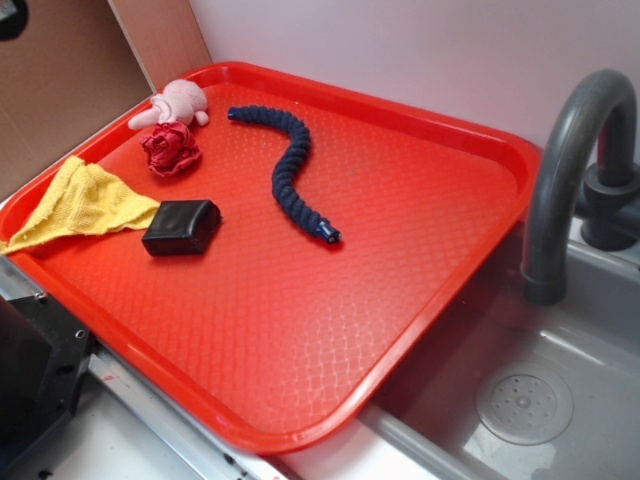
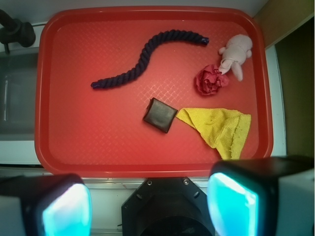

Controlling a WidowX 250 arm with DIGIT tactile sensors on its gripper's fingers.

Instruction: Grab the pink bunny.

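one pink bunny (image 2: 236, 53) at tray (image 2: 147, 167) corner touching red scrunchie (image 2: 210, 80), pincer (image 2: 147, 204) spread, well apart

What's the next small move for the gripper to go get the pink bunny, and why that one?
Probably travel over the tray toward its far right corner and stop above the pink bunny. The gripper sits open at the tray's near edge, well away from the bunny. The red scrunchie touches the bunny's near side, so coming straight down from above looks safest.
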